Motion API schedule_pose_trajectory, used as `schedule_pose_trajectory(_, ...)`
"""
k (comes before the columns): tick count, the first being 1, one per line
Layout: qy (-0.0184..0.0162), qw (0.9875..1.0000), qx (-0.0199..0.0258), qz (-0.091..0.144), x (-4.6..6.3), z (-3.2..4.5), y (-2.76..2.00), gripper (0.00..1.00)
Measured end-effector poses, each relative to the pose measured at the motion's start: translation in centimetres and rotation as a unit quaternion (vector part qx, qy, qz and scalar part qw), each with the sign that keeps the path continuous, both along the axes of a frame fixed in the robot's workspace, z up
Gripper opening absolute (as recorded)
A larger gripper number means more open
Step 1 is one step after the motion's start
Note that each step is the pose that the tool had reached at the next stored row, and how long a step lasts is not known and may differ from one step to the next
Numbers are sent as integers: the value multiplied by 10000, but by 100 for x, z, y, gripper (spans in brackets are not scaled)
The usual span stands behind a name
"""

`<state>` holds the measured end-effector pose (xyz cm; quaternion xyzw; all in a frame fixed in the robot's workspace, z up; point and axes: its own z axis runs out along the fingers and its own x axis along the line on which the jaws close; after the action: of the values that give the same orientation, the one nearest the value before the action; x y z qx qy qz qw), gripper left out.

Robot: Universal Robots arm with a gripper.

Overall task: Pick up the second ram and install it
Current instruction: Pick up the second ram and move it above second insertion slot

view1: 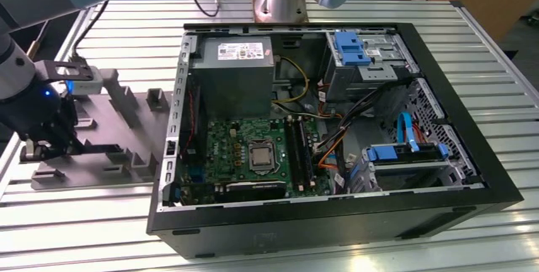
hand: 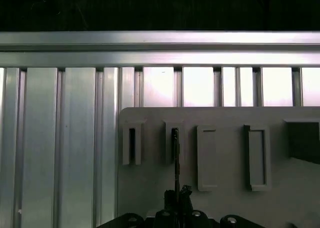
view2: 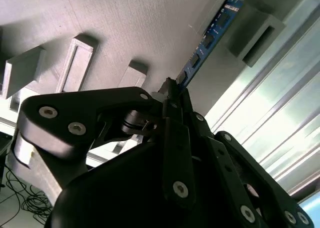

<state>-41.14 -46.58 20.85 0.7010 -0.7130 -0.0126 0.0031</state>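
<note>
Standing by the slatted metal worktop (view1: 84, 221), I see the arm bent low at the exterior view's left, its pincer (view1: 40, 149) down over a grey holder plate (view1: 126, 133) beside the open computer case (view1: 337, 221). In the second wrist view the pincer (view2: 172, 90) is closed on the second ram (view2: 207, 42). The black fingers (view2: 187, 112) pinch one end of the blue board, while its far end reaches a raised grey block on the plate. The first wrist view shows the stick edge-on (hand: 175, 158), a thin dark line running from the pincer (hand: 176, 198) to a narrow slot in the plate (hand: 220, 203). Whether it rests in that slot or sits just clear, I cannot tell. The case's motherboard (view1: 227, 146) and black memory slots (view1: 296, 152) lie well apart from it.
</note>
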Motion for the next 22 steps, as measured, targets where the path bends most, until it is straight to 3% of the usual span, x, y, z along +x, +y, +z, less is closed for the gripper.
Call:
schedule_pose_trajectory(13,0,10000,-1,0,0,309,0,14)
schedule_pose_trajectory(22,0,10000,-2,1,0,319,0,14)
